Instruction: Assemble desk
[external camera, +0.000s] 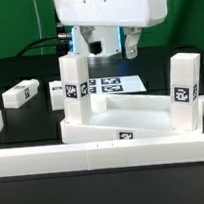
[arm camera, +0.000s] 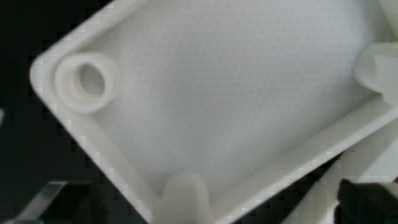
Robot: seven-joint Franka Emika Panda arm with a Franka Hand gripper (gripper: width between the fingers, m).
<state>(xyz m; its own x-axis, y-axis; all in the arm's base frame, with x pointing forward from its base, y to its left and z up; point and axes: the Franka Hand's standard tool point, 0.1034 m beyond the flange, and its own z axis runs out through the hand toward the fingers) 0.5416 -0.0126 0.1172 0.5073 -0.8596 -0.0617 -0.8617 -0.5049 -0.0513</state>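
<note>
White arm (external camera: 110, 7) hanging from above, wrist vertical, jaws spread wide

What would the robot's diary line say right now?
gripper: open, empty | white rimmed plastic desk top: two white block legs upright | other two legs: lying loose

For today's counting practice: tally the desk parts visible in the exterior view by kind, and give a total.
desk top: 1
upright legs: 2
legs lying flat: 2
Total: 5
</note>
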